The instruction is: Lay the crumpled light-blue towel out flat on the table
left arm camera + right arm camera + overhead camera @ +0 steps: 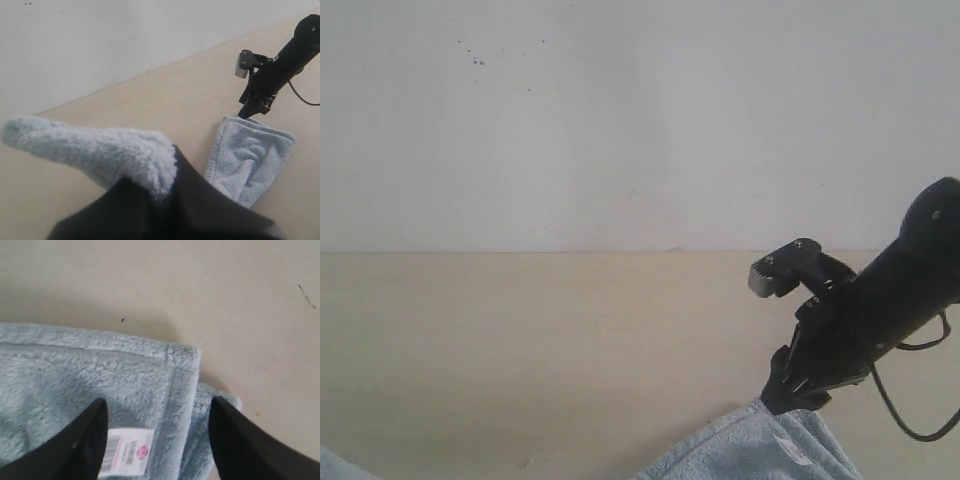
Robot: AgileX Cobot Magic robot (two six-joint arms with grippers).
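The light-blue towel [745, 452] lies at the table's [520, 340] near edge, mostly below the exterior frame. A second bit of it shows in the bottom left corner. My right gripper [790, 398] points down at the towel's far corner. In the right wrist view the right gripper [157, 407] is open. Its fingers [90, 440] straddle the hemmed corner of the towel [75, 375], with the white label [127, 457] between them. My left gripper [167, 187] is shut on a fluffy fold of towel [100, 145] that sticks out past its jaws. The left gripper is out of the exterior view.
A white wall [620, 120] rises behind the beige table. The left wrist view shows the right arm [280, 65] standing over the far end of the towel [250, 155], with a black cable looping beside it. Bare tabletop [150, 100] stretches toward the wall.
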